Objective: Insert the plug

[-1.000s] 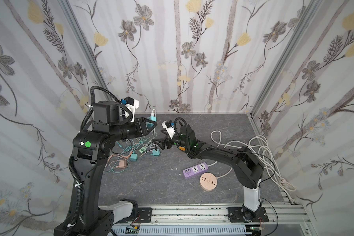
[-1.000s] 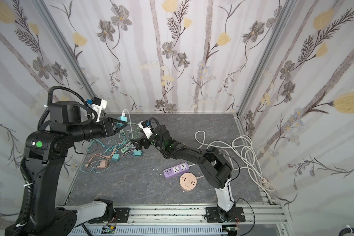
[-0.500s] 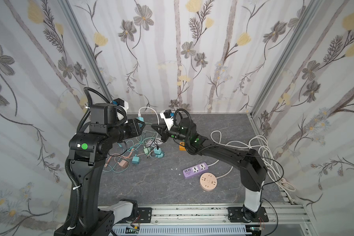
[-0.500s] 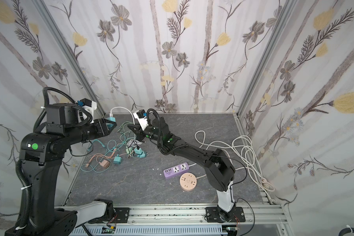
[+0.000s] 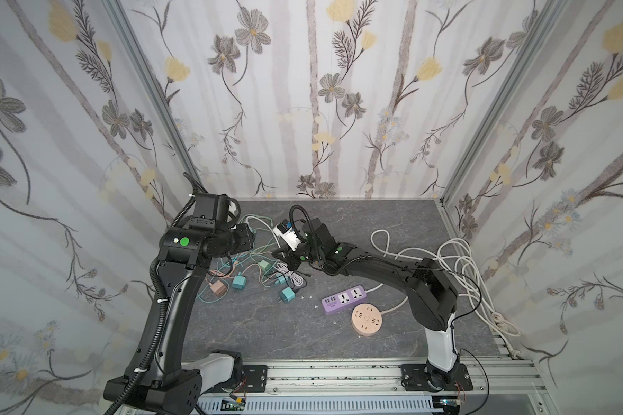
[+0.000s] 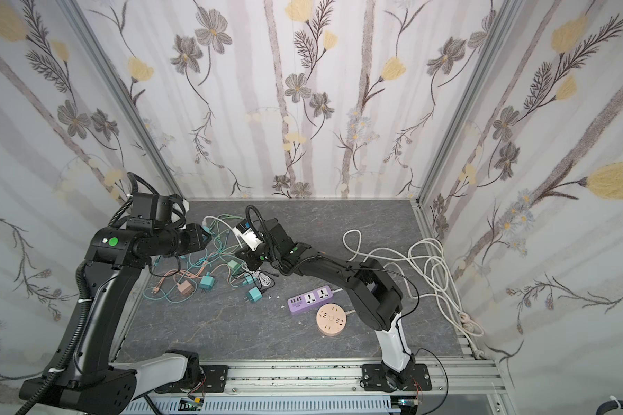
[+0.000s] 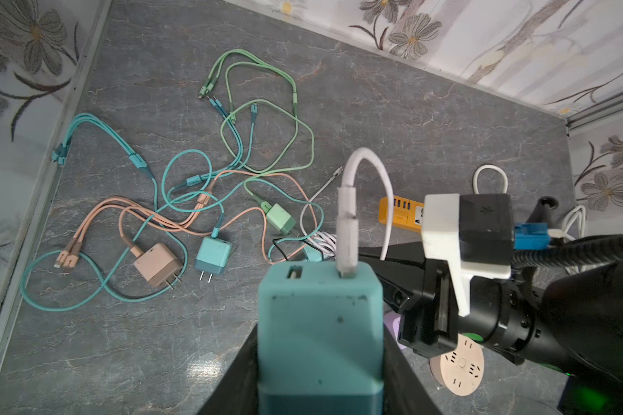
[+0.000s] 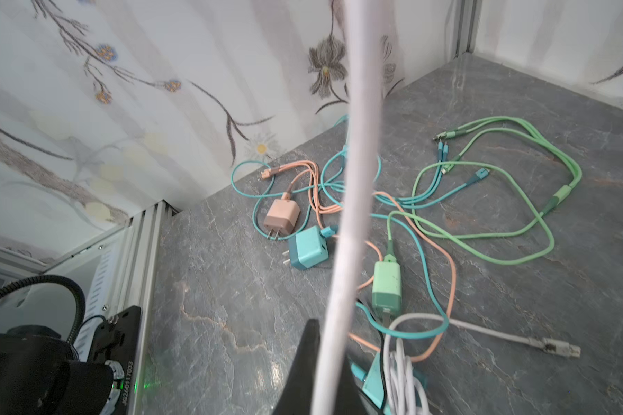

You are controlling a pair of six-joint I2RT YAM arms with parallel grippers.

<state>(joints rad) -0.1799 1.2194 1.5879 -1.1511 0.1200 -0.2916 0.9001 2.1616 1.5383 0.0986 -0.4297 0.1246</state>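
Observation:
My left gripper is shut on a teal charger block, with a dark finger on each side of it. A white USB plug stands in the block's right port; the left port is empty. From the plug, the white cable arcs over to my right gripper, which is shut on the white cable. In both top views the left gripper and the right gripper hang close together above the cable pile.
Loose teal, green and peach chargers with tangled cables lie below the grippers. A purple power strip and a round peach socket sit in front. An orange power strip lies behind the right arm. Thick white cord coils at the right.
The right gripper has gone from open to shut on the white cable. The left arm has drawn back to the left and lower with the teal charger.

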